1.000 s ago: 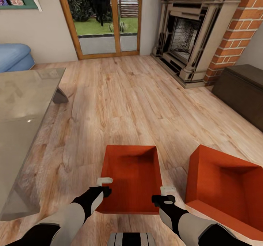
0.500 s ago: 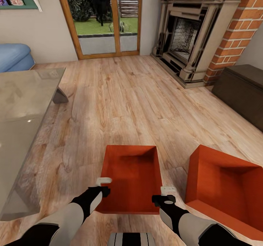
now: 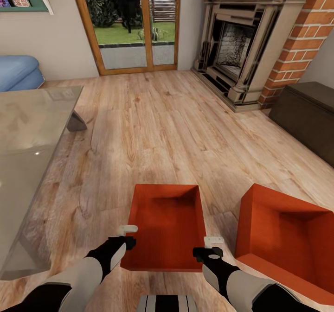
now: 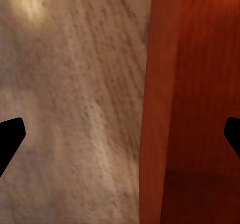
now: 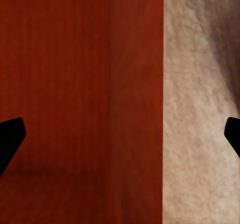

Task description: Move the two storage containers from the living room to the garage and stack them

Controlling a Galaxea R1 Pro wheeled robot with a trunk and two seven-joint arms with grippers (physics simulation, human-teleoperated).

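Arms reach forward and down, one on each side of the near storage container (image 3: 168, 226) on the living room's wood floor (image 3: 157, 131). Your left end effector (image 4: 120, 134) and right end effector (image 5: 120, 134) both gape wide astride its side walls. Second container (image 3: 287, 242) sits just right.

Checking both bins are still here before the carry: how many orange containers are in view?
2. One container lies on the wood floor between the left gripper and right gripper; the other container is on the floor to its right.
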